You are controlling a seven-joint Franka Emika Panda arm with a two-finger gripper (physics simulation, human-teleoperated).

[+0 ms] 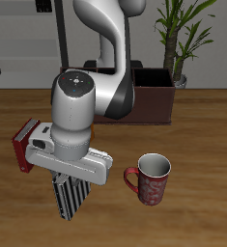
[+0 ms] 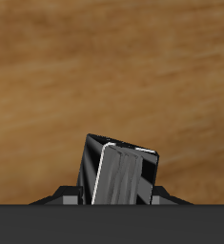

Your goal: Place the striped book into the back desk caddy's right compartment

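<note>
The striped book, black with pale grey stripes, hangs upright from my gripper above the wooden table near its front edge. The gripper is shut on the book's upper end. In the wrist view the book sticks out from between the fingers of my gripper, with bare wood beyond it. The back desk caddy, a dark maroon-brown box, stands far back on the table, partly hidden behind my arm. Only its right end compartment can be made out from here.
A plain red book lies beside my gripper, partly hidden by the arm. A red patterned mug stands upright on the other side, near the front edge. A potted plant stands behind the caddy.
</note>
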